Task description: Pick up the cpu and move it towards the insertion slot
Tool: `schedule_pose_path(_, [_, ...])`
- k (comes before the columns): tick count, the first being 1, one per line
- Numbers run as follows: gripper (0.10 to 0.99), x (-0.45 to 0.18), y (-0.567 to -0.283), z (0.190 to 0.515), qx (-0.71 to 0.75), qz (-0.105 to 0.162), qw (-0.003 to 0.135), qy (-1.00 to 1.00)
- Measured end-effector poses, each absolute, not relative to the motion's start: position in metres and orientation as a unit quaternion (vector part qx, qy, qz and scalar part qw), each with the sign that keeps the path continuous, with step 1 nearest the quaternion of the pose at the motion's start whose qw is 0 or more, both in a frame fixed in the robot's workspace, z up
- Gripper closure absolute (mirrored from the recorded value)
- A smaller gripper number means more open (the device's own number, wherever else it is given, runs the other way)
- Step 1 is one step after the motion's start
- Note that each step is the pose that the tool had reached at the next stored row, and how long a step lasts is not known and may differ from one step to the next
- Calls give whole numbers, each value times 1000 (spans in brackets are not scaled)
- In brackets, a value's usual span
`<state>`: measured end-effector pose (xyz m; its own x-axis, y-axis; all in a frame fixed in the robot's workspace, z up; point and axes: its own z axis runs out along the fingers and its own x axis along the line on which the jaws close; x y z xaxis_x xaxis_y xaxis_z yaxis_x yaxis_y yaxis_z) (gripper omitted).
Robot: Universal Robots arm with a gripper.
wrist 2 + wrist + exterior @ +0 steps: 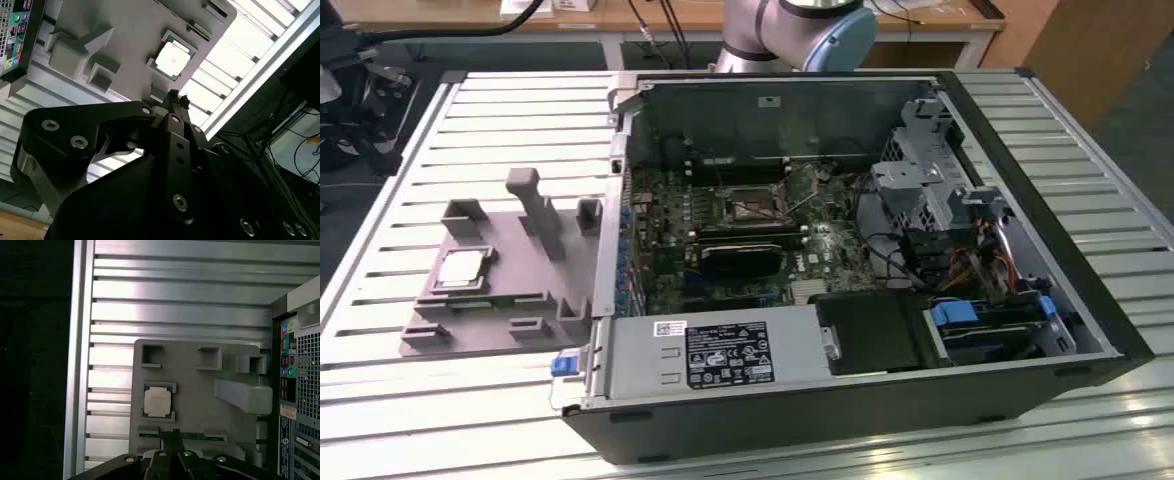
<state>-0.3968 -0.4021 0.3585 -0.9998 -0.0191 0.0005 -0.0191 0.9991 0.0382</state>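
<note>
- One cpu (157, 401) lies flat in a recess of the one grey holder (200, 405) on the bench (520, 110).
- One pincer (169, 432), fingers drawn together and empty, hangs near the cpu.
- One insertion slot (750, 206) sits inside the open computer case (854, 410), well apart.

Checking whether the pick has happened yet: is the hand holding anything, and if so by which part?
Nothing is held. The cpu lies in its recess on the grey holder, clear of the shut, empty hand.

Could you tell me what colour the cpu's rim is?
Green; the cpu shows best in the first wrist view.
</note>
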Motion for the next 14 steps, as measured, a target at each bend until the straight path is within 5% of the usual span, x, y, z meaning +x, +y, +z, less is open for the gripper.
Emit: schedule_pose_path(14, [984,-397,-402,353,10,-19,-2,-1000])
